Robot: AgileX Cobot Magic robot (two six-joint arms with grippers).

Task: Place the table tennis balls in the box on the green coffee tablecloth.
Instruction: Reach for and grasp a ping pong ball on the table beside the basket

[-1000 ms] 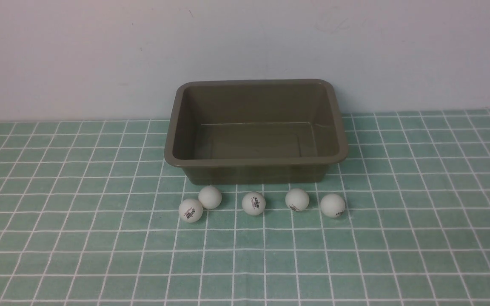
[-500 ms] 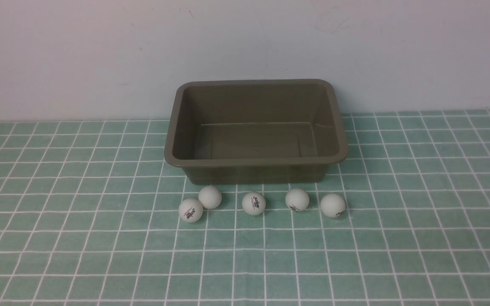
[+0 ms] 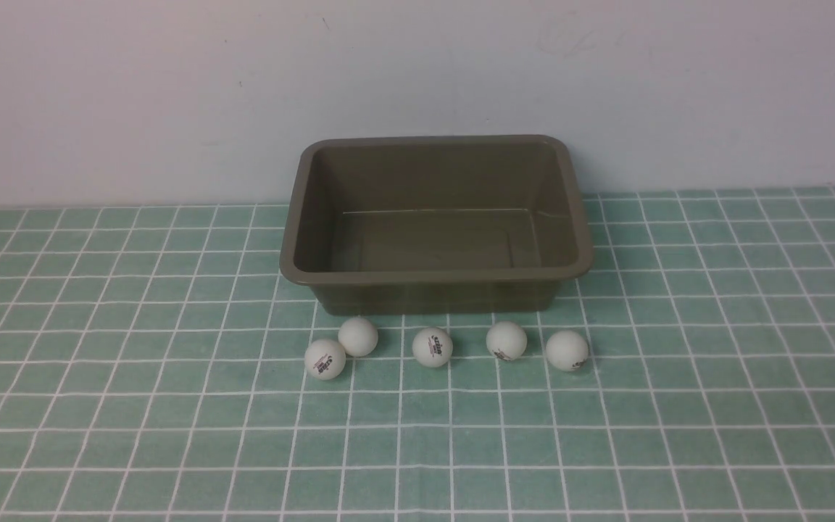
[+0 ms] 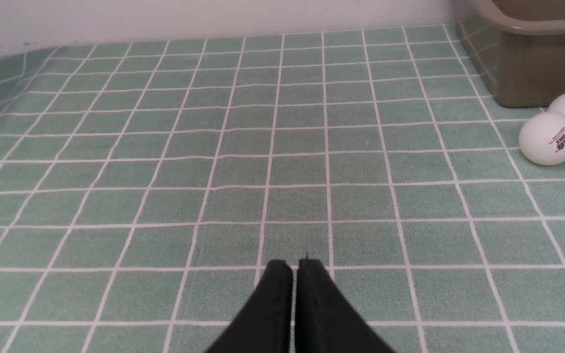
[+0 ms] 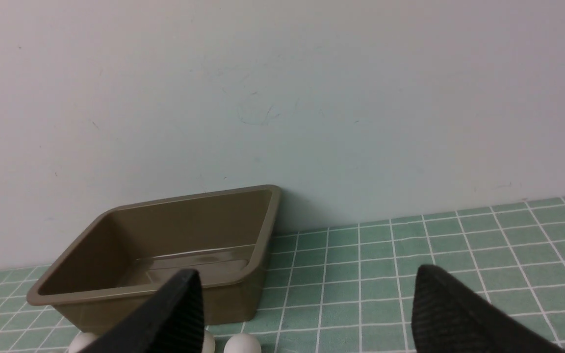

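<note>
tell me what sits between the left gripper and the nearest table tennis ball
Only bare green tablecloth. In the left wrist view nothing lies on the stretch from the shut left gripper to the nearest table tennis ball.

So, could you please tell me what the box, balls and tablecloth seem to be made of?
The box looks like moulded plastic, semi-glossy olive-brown: rounded corners, sheen on its floor. The table tennis balls seem matte white plastic, with printed logos. The tablecloth is probably woven fabric, matte green: slightly fuzzy texture close up.
</note>
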